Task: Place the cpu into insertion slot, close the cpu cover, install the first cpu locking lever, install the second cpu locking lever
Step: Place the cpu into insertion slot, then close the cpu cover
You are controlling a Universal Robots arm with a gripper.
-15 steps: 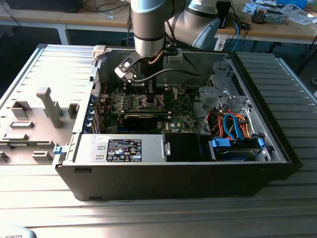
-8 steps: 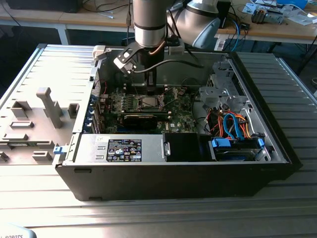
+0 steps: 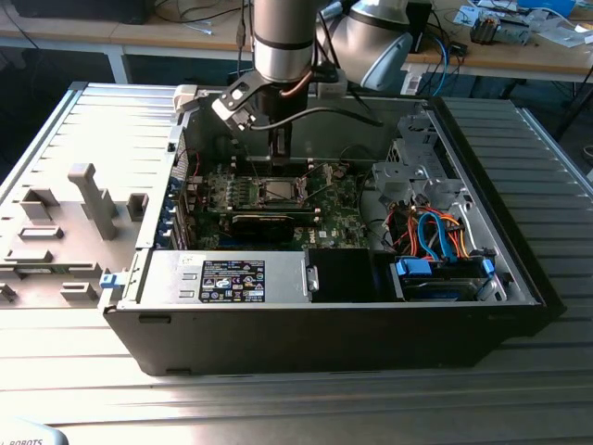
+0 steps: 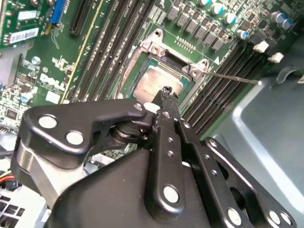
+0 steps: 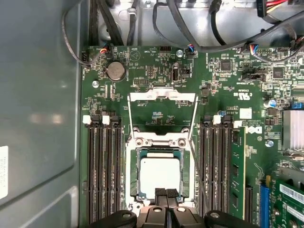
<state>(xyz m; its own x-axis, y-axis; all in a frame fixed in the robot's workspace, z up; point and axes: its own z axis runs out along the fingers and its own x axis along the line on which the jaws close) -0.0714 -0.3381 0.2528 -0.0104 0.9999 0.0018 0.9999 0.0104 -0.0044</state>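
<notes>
End effector: fingers pressed together, nothing pinched; tips sit at one edge of the cpu, and I cannot tell whether they touch it.
Chip: cpu lies flat in the insertion slot, directly under the tips.
Handling: likely light, stiff and fragile; best gripped by opposite edges.
Lid: cpu cover stands open beyond the socket from the tips; thin, springy metal.
Pose: arm points straight down into the open computer case.

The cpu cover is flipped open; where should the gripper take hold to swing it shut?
The cpu cover is a thin open frame flipped back from the insertion slot. Probably pinch its free end bar, farthest from the hinge, coming from above.
</notes>
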